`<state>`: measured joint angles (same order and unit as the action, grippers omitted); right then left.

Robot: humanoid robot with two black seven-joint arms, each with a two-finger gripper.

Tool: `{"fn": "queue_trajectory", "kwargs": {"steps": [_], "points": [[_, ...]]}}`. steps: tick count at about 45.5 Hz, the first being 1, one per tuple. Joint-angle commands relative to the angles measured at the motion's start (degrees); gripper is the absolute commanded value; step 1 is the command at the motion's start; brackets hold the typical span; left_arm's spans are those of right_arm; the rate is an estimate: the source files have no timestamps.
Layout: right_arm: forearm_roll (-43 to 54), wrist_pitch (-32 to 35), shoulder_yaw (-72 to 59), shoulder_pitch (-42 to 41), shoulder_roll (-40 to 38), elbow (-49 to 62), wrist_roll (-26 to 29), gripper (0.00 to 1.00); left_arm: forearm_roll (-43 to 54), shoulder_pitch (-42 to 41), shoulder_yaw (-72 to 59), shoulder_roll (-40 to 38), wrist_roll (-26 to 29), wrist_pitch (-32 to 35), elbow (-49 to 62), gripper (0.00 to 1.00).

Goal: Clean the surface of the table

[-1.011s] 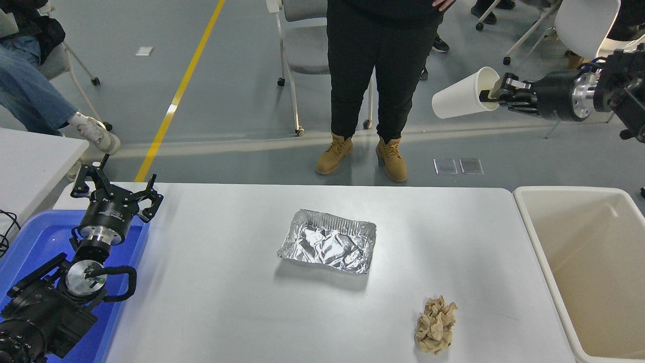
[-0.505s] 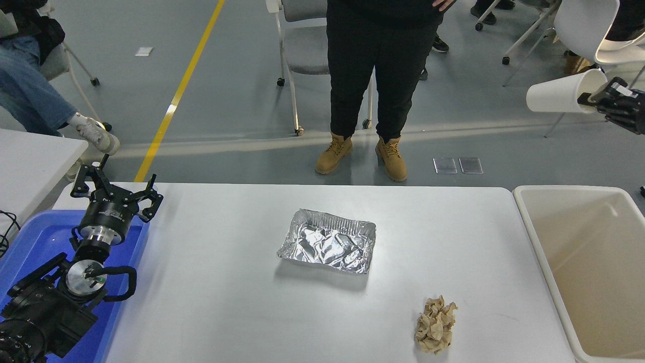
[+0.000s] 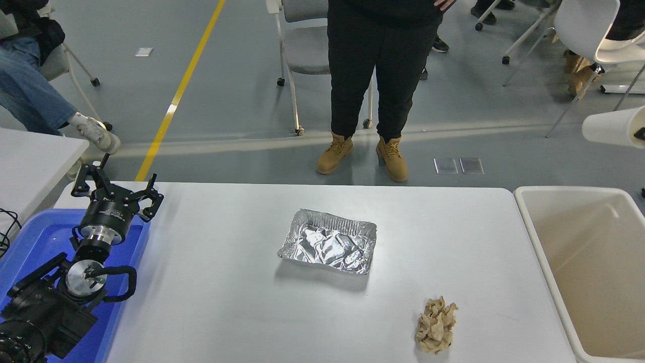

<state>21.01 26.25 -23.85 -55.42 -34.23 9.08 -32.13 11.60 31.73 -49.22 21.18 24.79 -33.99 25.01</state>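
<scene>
The white table surface [image 3: 227,302] carries a crumpled foil tray [image 3: 327,242] at its middle and a wad of brown paper [image 3: 436,325] near the front right. A white paper cup [image 3: 610,127] hangs on its side in the air at the right edge, beyond the table's far right corner and above the floor. Only a dark sliver of my right gripper [image 3: 641,133] shows at the cup's rim, holding it. My left gripper [image 3: 117,187] is parked at the lower left, open and empty.
A beige plastic tub [image 3: 524,212] stands against the table's right end. A blue tray [image 3: 35,237] lies under the left arm. A smaller white table [image 3: 30,156] is at the left. A person [image 3: 373,75] stands at the far side, with chairs behind.
My right gripper has carried the white cup to the right, almost out of the picture. The left arm, foil tray and paper wad have not moved.
</scene>
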Motion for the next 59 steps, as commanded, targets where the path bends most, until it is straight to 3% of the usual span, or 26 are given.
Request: {"fn": "queue_trajectory", "kwargs": {"steps": [1, 19, 38, 59], "points": [[-0.4, -5.3, -0.6, 5.1, 0.1, 0.2, 5.4, 0.00, 0.0, 0.0, 0.0, 0.0, 0.0, 0.0, -0.1, 1.00], [-0.7, -6.2, 0.1, 8.7, 0.7, 0.2, 8.0, 0.00, 0.0, 0.0, 0.0, 0.0, 0.0, 0.0, 0.0, 1.00], [-1.0, -11.6, 3.1, 13.3, 3.1, 0.1, 21.7, 0.00, 0.0, 0.0, 0.0, 0.0, 0.0, 0.0, 0.0, 1.00], [-0.5, -15.6, 2.3, 17.3, 11.4, 0.1, 23.2, 0.00, 0.0, 0.0, 0.0, 0.0, 0.0, 0.1, 0.0, 1.00]]}}
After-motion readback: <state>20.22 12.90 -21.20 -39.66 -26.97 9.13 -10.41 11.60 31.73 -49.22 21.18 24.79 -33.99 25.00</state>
